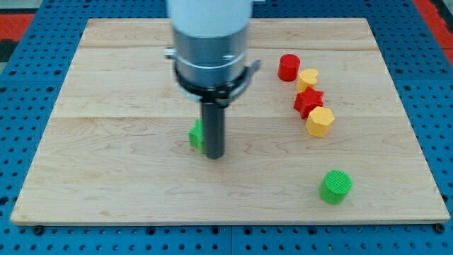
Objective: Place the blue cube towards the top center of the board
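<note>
No blue cube shows anywhere in the camera view; it may be hidden behind the arm. My tip (213, 155) rests on the wooden board (106, 156) near its middle. A green block (196, 135) sits right against the rod's left side, partly hidden by it. The arm's wide grey and white body (211, 42) covers the top centre of the board.
At the view's right stands a line of blocks: a red cylinder (288, 67), a yellow block (307, 78), a red star-shaped block (308, 102) and a yellow hexagonal block (320, 122). A green cylinder (335, 186) stands at the lower right.
</note>
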`<state>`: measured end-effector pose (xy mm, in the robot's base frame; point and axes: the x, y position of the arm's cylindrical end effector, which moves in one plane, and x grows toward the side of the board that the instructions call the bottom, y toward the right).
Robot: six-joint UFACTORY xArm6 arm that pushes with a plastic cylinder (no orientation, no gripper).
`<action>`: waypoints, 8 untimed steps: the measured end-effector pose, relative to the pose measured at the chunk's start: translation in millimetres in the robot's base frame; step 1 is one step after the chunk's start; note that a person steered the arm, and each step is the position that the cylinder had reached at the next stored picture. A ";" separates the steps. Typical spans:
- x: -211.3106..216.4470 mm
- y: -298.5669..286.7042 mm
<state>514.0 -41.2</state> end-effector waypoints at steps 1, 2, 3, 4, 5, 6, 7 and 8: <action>-41.7 -4.1; -85.1 -4.1; -126.3 -4.1; -177.3 11.1; -240.6 71.3; -259.3 62.5; -260.6 36.6; -261.2 21.4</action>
<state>252.8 -19.8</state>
